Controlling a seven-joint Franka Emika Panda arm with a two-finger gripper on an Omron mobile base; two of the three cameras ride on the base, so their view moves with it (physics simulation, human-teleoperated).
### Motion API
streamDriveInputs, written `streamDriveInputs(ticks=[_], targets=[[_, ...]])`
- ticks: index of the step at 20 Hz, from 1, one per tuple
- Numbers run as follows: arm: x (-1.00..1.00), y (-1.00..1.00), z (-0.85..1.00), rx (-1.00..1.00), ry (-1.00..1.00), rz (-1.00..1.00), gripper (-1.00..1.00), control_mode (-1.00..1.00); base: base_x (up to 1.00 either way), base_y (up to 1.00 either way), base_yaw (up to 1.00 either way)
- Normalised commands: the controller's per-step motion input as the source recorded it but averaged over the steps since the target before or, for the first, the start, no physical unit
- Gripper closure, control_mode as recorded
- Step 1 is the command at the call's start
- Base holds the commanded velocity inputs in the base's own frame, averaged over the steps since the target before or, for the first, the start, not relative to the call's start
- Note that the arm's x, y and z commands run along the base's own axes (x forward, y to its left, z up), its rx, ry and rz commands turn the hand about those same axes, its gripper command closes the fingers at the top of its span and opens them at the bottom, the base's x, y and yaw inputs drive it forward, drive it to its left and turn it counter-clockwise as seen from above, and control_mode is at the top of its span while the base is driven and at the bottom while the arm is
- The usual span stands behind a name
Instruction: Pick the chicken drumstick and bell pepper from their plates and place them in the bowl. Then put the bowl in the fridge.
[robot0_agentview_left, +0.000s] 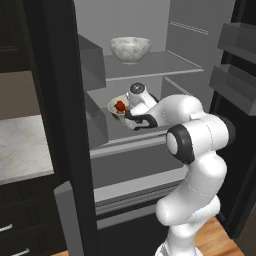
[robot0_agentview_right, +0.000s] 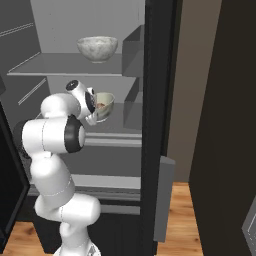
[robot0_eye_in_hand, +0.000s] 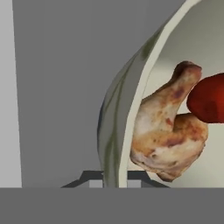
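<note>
- The pale round deep bowl (robot0_eye_in_hand: 114, 131), holding the golden-brown chicken drumstick (robot0_eye_in_hand: 168, 133) and red bell pepper (robot0_eye_in_hand: 209, 98), sits on the black fridge's (robot0_agentview_left: 60, 125) middle shelf.
- The two-finger gripper (robot0_eye_in_hand: 114, 183) pinches the bowl's near rim between nearly closed jaws.
- Final step: next, release and withdraw.
</note>
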Motion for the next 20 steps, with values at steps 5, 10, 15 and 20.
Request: streamDriveInputs(ticks=[5,10,15,20], targets=[[0.16,0.00,-0.19,0.06,0.00,0.00,1.00,-1.00,0.00,0.00,0.00],[0.07,0.00,-0.17,0.08,0.00,0.00,-1.00,-1.00,0.00,0.00,0.00],[-0.04,0.00,-0.07,0.08,-0.08,0.00,-1.00,-1.00,0.00,0.00,0.00],[-0.06,0.02,-0.08,0.11,-0.09,0.00,-1.00,-1.00,0.00,0.00,0.00]])
